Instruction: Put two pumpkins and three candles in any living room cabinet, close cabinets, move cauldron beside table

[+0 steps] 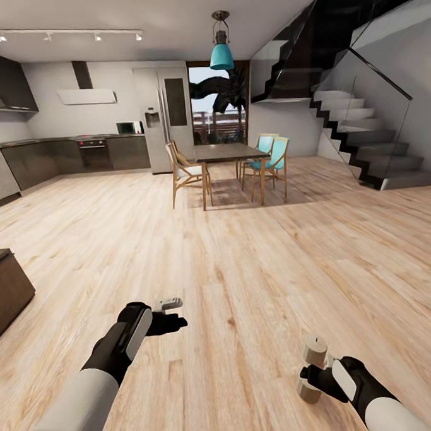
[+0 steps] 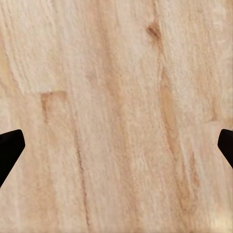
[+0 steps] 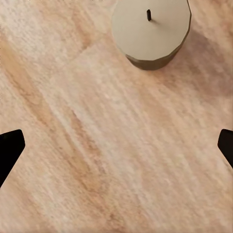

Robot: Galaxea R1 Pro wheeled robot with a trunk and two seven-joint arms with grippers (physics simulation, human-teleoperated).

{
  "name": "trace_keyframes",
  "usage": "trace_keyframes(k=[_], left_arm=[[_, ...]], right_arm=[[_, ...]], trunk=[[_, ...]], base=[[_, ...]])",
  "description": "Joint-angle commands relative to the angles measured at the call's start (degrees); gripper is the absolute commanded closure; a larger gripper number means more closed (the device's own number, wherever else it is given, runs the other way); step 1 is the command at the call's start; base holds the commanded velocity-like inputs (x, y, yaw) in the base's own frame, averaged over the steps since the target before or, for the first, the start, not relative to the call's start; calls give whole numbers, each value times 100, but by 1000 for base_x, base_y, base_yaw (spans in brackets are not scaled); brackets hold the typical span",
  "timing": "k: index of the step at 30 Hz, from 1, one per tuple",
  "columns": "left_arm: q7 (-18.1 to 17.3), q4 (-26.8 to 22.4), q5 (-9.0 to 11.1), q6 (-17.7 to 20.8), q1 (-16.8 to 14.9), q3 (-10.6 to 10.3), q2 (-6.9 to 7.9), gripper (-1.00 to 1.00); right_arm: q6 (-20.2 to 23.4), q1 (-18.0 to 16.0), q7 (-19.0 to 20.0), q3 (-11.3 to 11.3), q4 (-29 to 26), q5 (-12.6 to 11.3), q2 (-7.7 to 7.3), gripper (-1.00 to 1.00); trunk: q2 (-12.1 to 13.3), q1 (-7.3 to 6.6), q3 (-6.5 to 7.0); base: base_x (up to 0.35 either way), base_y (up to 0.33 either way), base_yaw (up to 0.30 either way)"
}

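Note:
A stubby cream candle (image 1: 315, 348) with a dark wick dot stands upright on the wooden floor just ahead of my right gripper (image 1: 312, 370). In the right wrist view the candle (image 3: 151, 30) lies beyond the open fingers (image 3: 10, 148), with only bare floor between them. A second pale stub (image 1: 308, 391) shows at that gripper's near side; I cannot tell if it is a candle or a finger. My left gripper (image 1: 172, 312) hangs open over bare floor, its fingertips (image 2: 9, 150) wide apart. The pumpkins, the cauldron and the table are out of view.
A low dark brown unit's corner (image 1: 6, 291) juts in at the left edge. Far ahead stand a dark dining table (image 1: 228, 154) with wooden chairs, kitchen counters (image 1: 61, 157) at the left and a staircase (image 1: 369, 138) at the right. Open wooden floor (image 1: 243, 252) lies between.

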Motion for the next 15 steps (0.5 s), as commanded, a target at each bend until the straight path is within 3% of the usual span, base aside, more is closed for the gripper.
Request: trace_keyframes(k=[1, 15], left_arm=[[13, -6, 17, 26, -3, -5, 1, -100], [16, -6, 10, 54, -3, -7, 1, -100]], right_arm=[[25, -2, -22, -17, -9, -49, 3, -100], [23, -3, -22, -24, -9, -49, 4, -100]], trunk=[[-2, -1, -6], [-2, -1, -6]], base=[[41, 0, 0], [192, 0, 0]])
